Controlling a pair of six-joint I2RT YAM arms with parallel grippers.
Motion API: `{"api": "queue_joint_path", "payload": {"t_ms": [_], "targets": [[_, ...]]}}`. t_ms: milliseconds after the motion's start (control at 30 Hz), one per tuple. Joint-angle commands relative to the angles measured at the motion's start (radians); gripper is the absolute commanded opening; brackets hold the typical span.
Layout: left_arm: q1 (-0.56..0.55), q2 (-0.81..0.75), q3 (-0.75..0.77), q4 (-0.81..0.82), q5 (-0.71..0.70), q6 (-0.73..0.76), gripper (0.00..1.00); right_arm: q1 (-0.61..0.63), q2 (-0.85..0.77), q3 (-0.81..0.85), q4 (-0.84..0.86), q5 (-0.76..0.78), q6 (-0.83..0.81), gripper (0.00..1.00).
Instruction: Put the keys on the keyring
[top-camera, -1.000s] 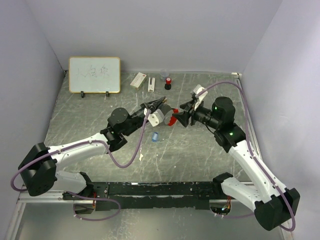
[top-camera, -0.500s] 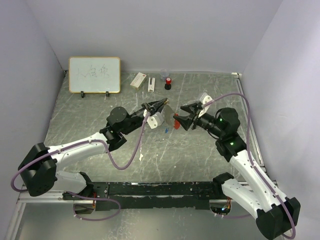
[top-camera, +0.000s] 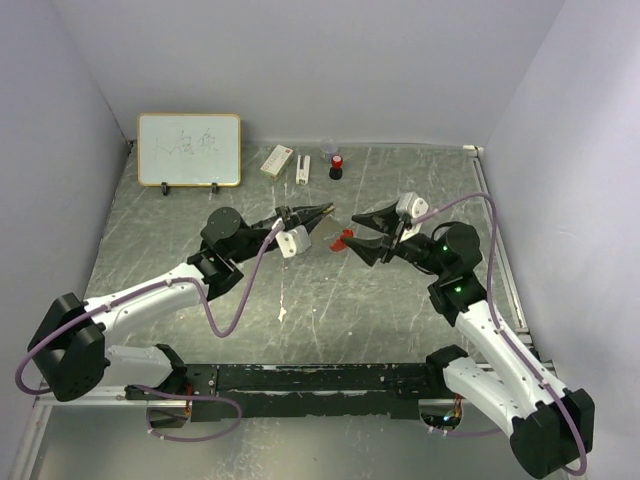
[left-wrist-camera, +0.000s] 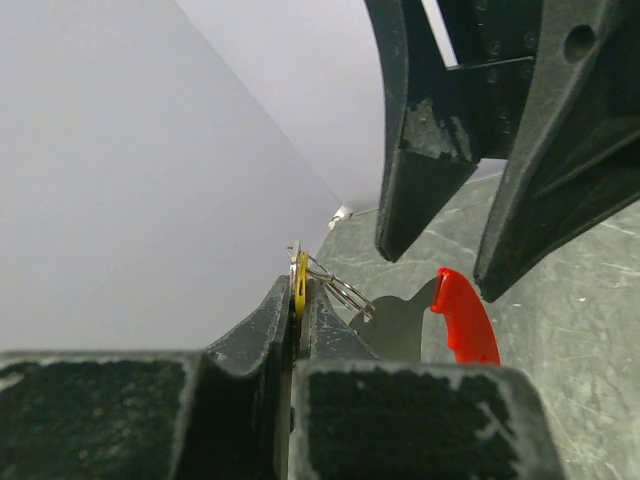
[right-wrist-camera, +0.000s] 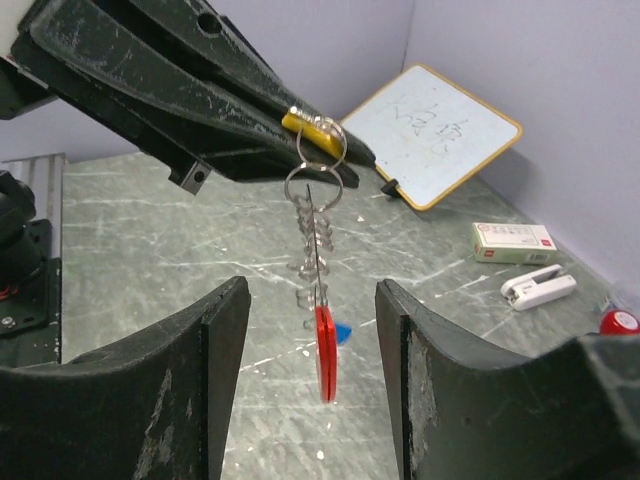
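Above the table (top-camera: 180, 230), your keyring (right-wrist-camera: 313, 186) hangs from the left gripper (top-camera: 325, 210).
That gripper is pressed together on the tan-gold key (right-wrist-camera: 308, 122), and the red tag (right-wrist-camera: 326, 352) dangles between the right gripper's (top-camera: 358, 232) spread fingers, untouched. The left gripper has shifted slightly since a second ago.

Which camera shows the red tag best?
The right wrist view: the red tag hangs whole, close up, below the rings. The left wrist view hides part of it behind the left gripper; the top view shows only a small red speck.
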Motion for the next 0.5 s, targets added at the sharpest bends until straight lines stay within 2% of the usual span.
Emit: {"api": "queue_joint_path", "payload": {"t_ms": [0, 133, 300, 467], "targets": [[0.005, -0.023, -0.022, 0.035, 0.084, -0.035, 0.07, -0.008, 0.005, -0.039, 0.181, -0.043, 0.097, 0.54], [0.005, -0.025, -0.034, 0.044, 0.092, -0.042, 0.07, -0.009, -0.006, -0.082, 0.291, -0.023, 0.161, 0.5], [0.007, -0.025, -0.043, 0.058, 0.104, -0.05, 0.07, -0.01, 0.013, -0.094, 0.348, -0.006, 0.217, 0.31], [0.007, -0.021, -0.052, 0.084, 0.134, -0.055, 0.07, -0.016, 0.054, -0.093, 0.403, -0.025, 0.254, 0.25]]}}
